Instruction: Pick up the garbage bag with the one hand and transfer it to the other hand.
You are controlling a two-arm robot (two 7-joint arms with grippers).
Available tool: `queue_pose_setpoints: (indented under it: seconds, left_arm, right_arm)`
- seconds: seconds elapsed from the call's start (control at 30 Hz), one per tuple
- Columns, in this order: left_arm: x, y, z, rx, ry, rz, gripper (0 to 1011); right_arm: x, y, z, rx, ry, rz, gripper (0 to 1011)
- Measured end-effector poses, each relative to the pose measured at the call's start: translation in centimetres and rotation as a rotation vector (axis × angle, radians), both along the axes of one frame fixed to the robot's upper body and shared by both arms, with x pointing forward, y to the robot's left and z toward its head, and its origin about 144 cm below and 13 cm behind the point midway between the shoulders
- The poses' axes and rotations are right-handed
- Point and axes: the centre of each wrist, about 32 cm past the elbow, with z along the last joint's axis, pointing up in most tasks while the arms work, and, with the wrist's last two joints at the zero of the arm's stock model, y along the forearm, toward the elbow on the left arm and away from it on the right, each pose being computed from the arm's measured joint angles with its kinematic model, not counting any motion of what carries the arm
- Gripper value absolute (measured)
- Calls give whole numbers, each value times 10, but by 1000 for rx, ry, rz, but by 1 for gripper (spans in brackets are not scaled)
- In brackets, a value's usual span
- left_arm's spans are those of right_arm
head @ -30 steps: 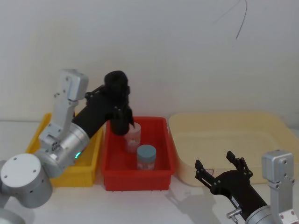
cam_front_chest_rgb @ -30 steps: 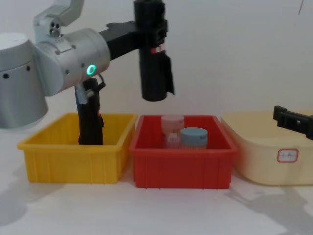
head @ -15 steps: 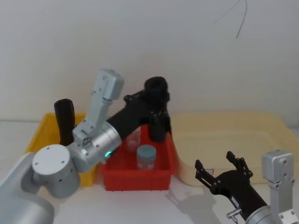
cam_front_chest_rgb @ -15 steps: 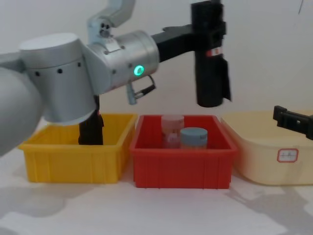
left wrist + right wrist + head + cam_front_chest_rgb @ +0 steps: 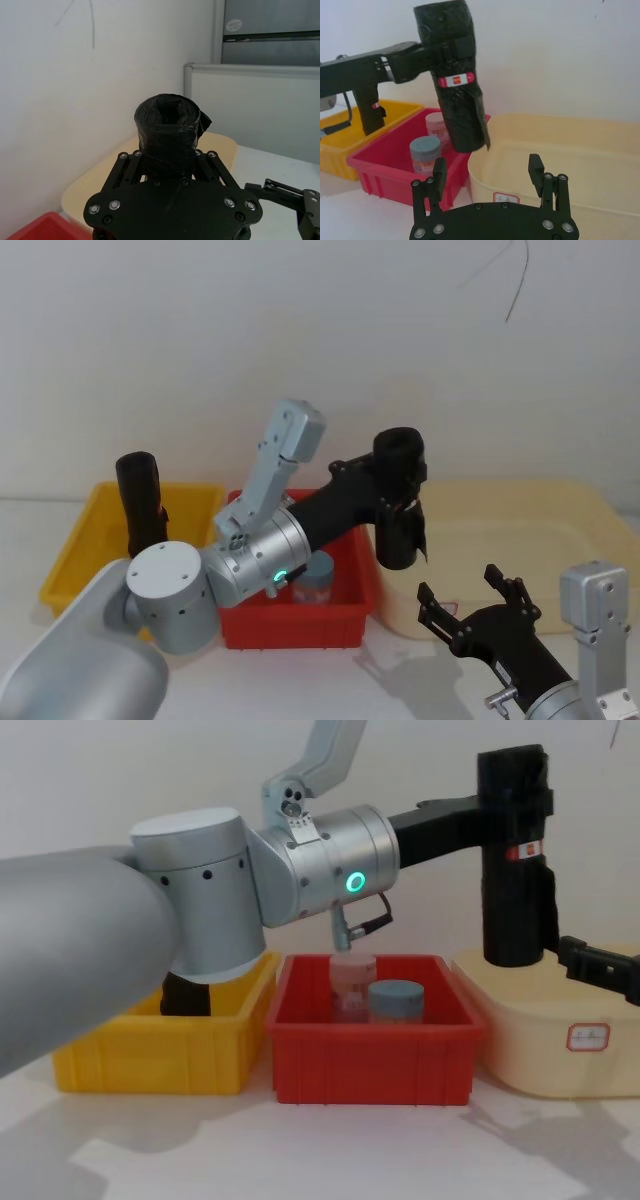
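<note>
Black garbage bag (image 5: 399,515) upright, aloft over left rim of cream tub (image 5: 520,488), beside red bin (image 5: 300,625). Left gripper (image 5: 396,480) jaws clamped round its upper part. Right gripper (image 5: 460,586) low before tub, jaws spread wide, apart from bag.

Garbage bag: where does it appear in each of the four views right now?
Head view: garbage bag centre, upright, at the cream tub's left rim.
Left wrist view: gripped in the left pincer, end-on.
Right wrist view: beyond the open right pincer, red label showing.
Chest view: upper right, above the cream tub's left end.
Shared landmark: cream tub.
</note>
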Motion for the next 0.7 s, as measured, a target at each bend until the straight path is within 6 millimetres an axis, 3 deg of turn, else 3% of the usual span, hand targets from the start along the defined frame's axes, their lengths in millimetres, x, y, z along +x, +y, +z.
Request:
queue_pose_setpoints:
  seconds: [0.7]
  left_arm:
    - [6,-14,-3,13,25,-61,355]
  right_arm:
    - [5,5,2,-34,-21,15,1000]
